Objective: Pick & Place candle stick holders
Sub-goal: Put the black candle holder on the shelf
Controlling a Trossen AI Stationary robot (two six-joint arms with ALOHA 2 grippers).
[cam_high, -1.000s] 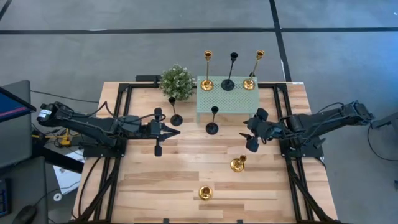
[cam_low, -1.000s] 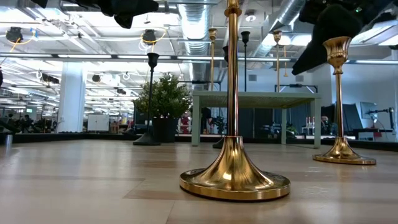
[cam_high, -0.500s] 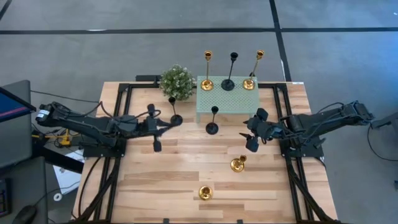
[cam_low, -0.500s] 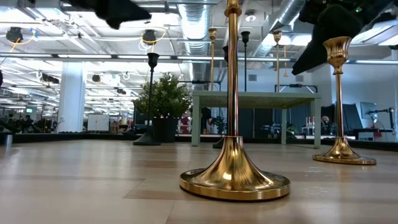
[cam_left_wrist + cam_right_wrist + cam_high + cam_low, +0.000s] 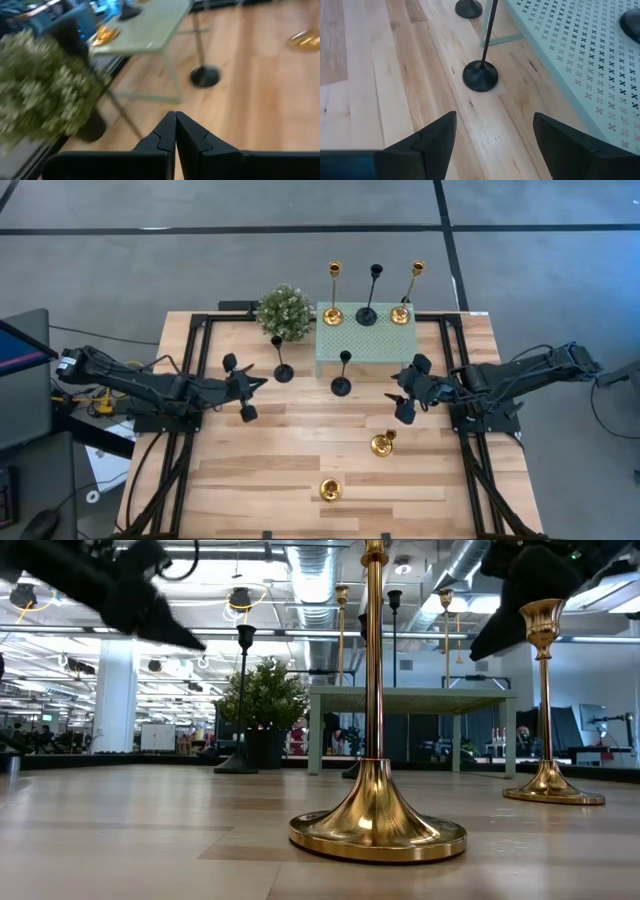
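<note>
Three holders up on the green stand (image 5: 365, 340) at twelve o'clock, presumably the drop spot; two black holders (image 5: 341, 375) beside it, two gold holders (image 5: 382, 444) toward six o'clock; left gripper (image 5: 262, 381) pinched shut, empty, at nine; right gripper (image 5: 392, 397) spread wide, empty, poised near a black holder.

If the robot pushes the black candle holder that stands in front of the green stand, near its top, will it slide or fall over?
The black candle holder would probably tip: its stem is tall and thin over a small round base. It looks rigid, and the smooth wooden table might let it slide if pushed low.

Three holders (image 5: 367, 298) stand on the stand (image 5: 366, 340), plant (image 5: 284, 310) to its left.
</note>
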